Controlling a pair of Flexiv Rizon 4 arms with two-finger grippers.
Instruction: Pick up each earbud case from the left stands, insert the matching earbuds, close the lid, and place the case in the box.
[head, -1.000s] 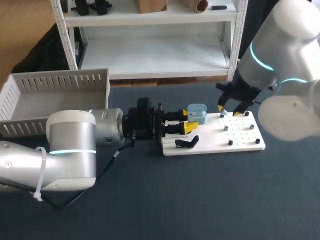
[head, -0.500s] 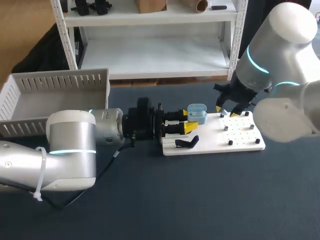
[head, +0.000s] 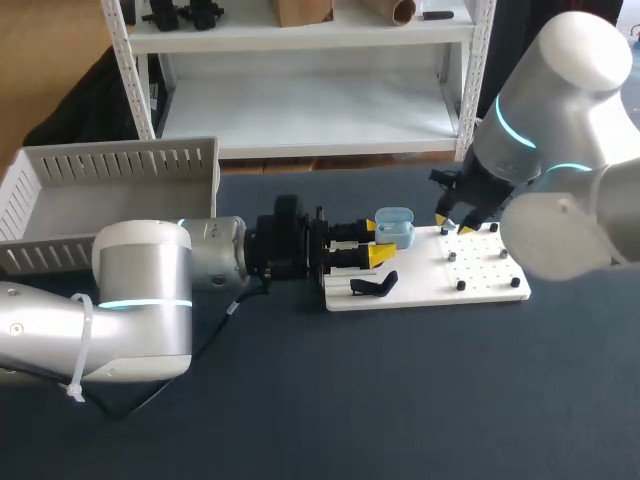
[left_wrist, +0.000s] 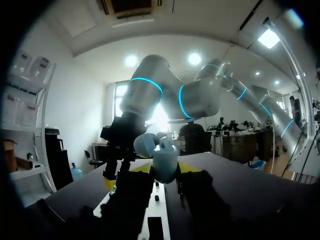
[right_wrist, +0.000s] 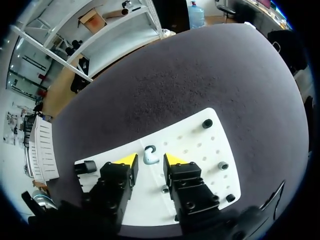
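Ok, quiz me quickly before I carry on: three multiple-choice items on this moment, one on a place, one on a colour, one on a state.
1. Where is the white earbud?
A. In the grey box.
B. On the white board, between the fingertips of the right gripper.
C. On the dark table, off the board.

2. What colour is the earbud case at the left gripper?
A. Red.
B. Black.
C. Light blue.

3. How does the right gripper stand?
A. Open.
B. Shut on the earbud.
C. Shut on the case.

Answers:
1 B: the right wrist view shows the earbud lying on the board between the yellow tips.
2 C: the head view and the left wrist view both show the case as pale blue.
3 A: board shows on either side of the earbud, so neither finger touches it.
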